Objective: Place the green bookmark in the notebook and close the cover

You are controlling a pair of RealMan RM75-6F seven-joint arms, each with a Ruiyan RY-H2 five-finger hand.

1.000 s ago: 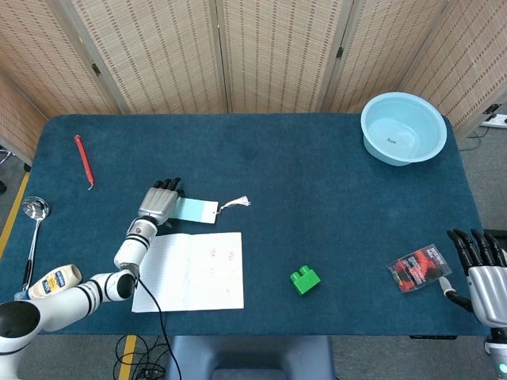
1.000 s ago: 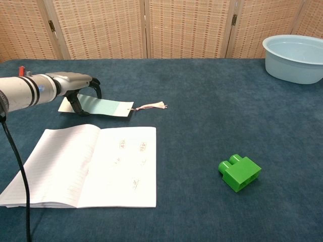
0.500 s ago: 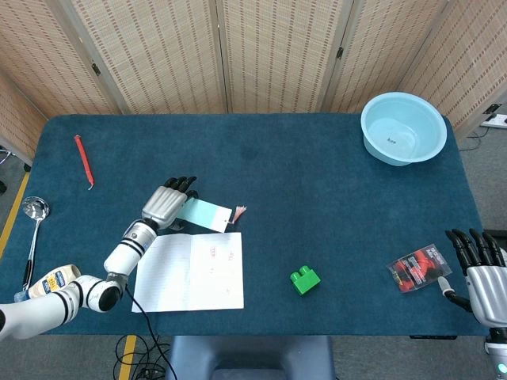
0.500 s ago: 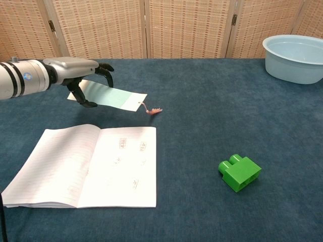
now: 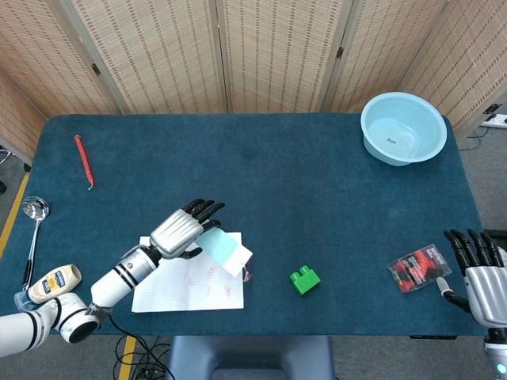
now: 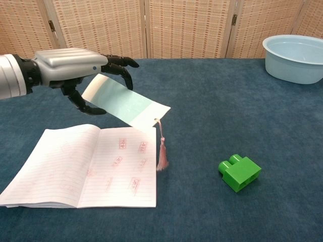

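right hand [image 5: 483,277] cut by frame edge, basin [image 6: 296,58] cropped

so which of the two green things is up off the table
The green bookmark, the flat card with a tassel, held in the left hand above the open notebook. The green block sits on the cloth.

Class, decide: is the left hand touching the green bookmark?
Touching. The chest view shows the left hand pinching the bookmark above the notebook.
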